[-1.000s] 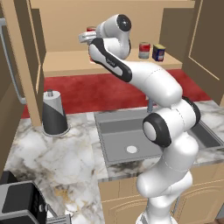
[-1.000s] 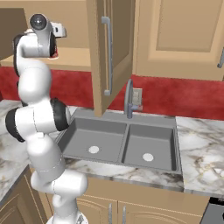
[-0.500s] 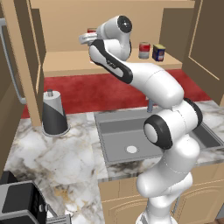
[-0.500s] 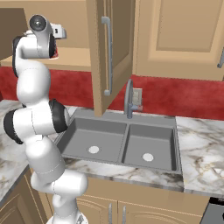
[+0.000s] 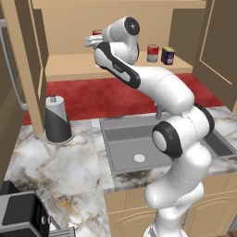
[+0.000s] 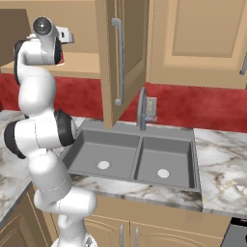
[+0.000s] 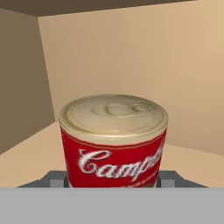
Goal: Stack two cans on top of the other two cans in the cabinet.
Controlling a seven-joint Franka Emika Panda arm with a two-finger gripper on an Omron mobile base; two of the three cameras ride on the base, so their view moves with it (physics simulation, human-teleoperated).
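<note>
Now the gripper (image 5: 94, 42) is clamped on an upright red soup can (image 7: 113, 142) at the left end of the cabinet (image 5: 118, 69) shelf. Its target, another red tin, stands right below that can.

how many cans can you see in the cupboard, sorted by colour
Red soup can held in the hand: 1
Red can with a white band on the shelf: 2
Dark blue can with a yellow label on the shelf: 1
Total: 4
</note>
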